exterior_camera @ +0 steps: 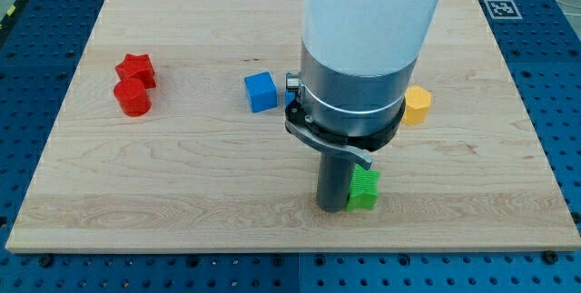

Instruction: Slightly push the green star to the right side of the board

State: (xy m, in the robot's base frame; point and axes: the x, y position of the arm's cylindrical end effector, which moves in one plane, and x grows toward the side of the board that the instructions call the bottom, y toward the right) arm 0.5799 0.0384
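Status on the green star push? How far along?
Done: my tip is down on the board, against the green star on its view-left side. In hand: lined up to push toward the view's right. Left: the star sits near the board's bottom middle, with bare wood to its right, so whether any push has happened can't be told.

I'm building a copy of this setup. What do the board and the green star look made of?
The board looks like pale wood with a smooth finish, showing grain lines. The green star, touching my tip on its right, looks like matte moulded or printed plastic, judging by its uniform colour.
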